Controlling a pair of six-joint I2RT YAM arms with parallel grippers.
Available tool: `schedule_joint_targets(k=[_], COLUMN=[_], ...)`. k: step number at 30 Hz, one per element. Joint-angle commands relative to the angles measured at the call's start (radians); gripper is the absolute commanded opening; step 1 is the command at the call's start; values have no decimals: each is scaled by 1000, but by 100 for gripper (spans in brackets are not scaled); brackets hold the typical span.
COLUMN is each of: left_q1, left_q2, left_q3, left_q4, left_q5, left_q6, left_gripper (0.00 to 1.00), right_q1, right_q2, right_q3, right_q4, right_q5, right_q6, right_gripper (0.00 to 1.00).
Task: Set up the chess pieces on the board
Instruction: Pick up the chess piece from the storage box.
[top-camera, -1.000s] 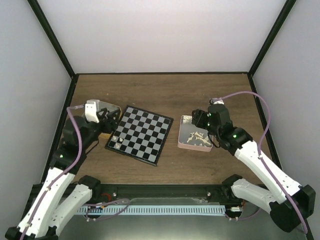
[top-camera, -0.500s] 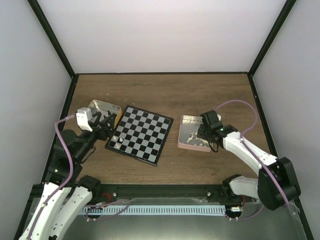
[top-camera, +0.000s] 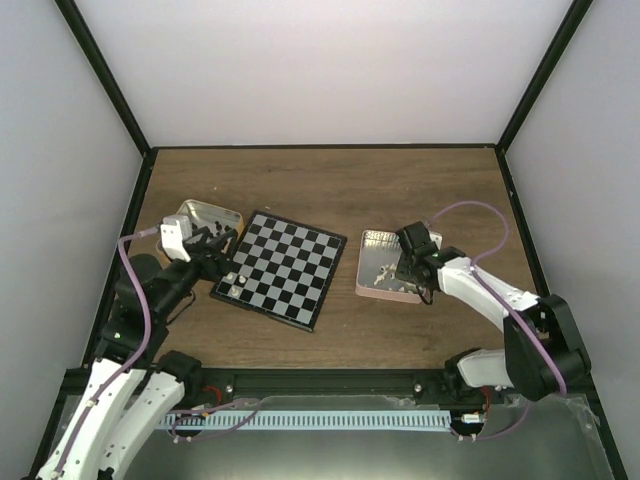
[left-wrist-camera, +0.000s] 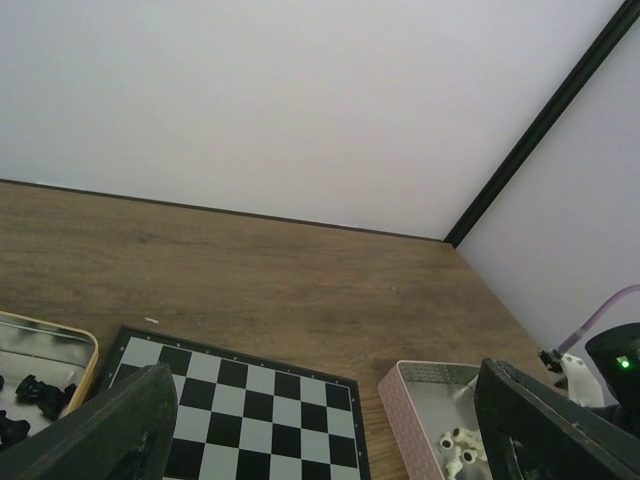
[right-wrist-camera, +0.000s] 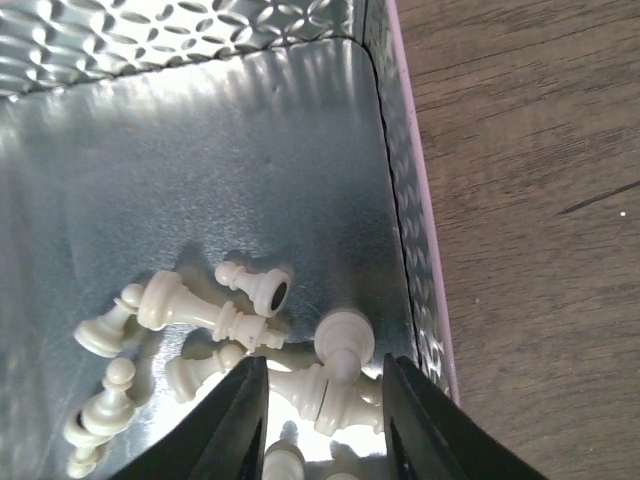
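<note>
The board (top-camera: 283, 268) lies left of centre, with three white chess pieces (top-camera: 234, 284) on its near-left corner squares. In the left wrist view, part of the board (left-wrist-camera: 240, 420) shows below my left gripper (left-wrist-camera: 330, 455). That left gripper (top-camera: 207, 250) is open and empty, hovering over the board's left edge. My right gripper (top-camera: 404, 268) reaches down into the pink tin (top-camera: 374, 238). Its fingers (right-wrist-camera: 245, 410) straddle a heap of lying white chess pieces (right-wrist-camera: 335, 385) in the tin's corner; narrow gaps remain on both sides, so the right gripper (right-wrist-camera: 322, 368) is open.
A yellow-rimmed tin (top-camera: 205, 214) with black pieces (left-wrist-camera: 38, 392) stands just left of the board, behind my left gripper. The pink tin's wall (right-wrist-camera: 400, 200) runs close beside my right finger. Bare wooden table lies behind the board and tins.
My right gripper has dropped into the pink tin and narrowed its jaws around white pieces. My left arm has sunk and shifted a little at the board's left edge.
</note>
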Motion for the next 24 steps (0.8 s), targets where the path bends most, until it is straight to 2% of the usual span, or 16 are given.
schedule_joint_targets(k=[1,10,16,24], left_q1=[-2,-3,-3,-3], left_q2=[5,10,7,15], left_q3=[-9,-19,-16,-3], left_q4=[25,25,20,11], left_q5=[17,25,13,-8], left_q6=[-3,-14,-15,-14], left_gripper=[83,83,83,83], right_q1=[-7,-7,-5,26], right_q2=[35,97,91,-27], right_q3=[6,10,17,67], right_q4=[13,40,45,22], right_q5=[41,86,86,56], right_q6=[12,0,-12,-34], right_gripper=[30,22,4,2])
